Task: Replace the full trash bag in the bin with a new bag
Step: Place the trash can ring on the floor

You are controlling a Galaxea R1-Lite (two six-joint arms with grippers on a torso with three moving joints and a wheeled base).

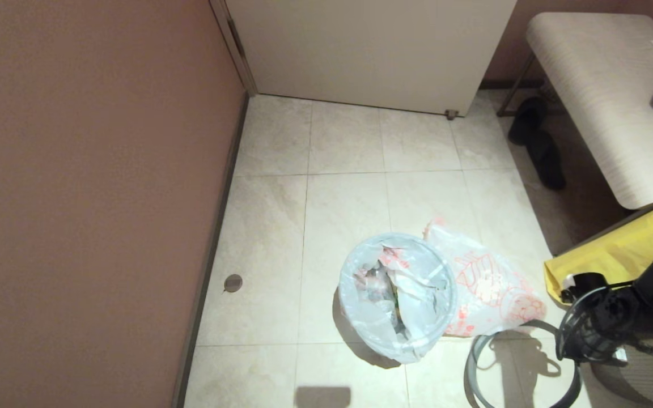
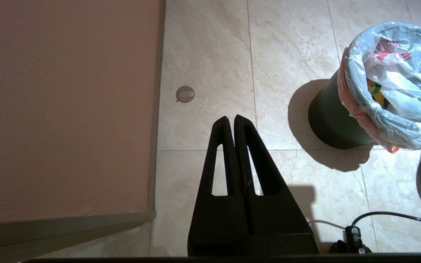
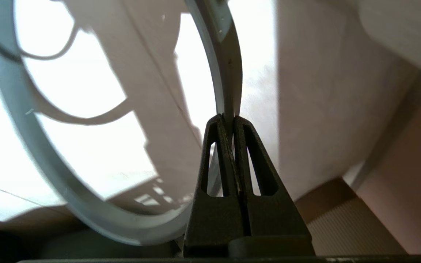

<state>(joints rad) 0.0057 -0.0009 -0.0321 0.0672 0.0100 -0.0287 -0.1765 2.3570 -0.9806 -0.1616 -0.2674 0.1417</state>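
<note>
A: Where's the bin (image 1: 360, 326)?
B: On the tiled floor (image 1: 349, 204), a little right of the middle of the head view. The full trash bag (image 1: 397, 294) sits inside it, its plastic folded out over the top edge.
A: And the new bag (image 1: 488, 289)?
B: Flat on the floor at about three o'clock from the bin, touching it, orange print facing up.
A: What's the right gripper (image 3: 230, 118) doing?
B: Its jaws are clamped tight on the grey hoop (image 1: 522, 371), which is off the bin, at roughly four o'clock from it near the lower edge of the head view.
A: The left gripper (image 2: 230, 118)?
B: Pinched closed with nothing in it, hanging over bare tiles beside the brown wall (image 1: 94, 187), the bin off at two o'clock in its own camera.
A: Anything else nearby?
B: A yellow bag (image 1: 615, 255) under the table (image 1: 598, 96), at the far right of the head view.
</note>
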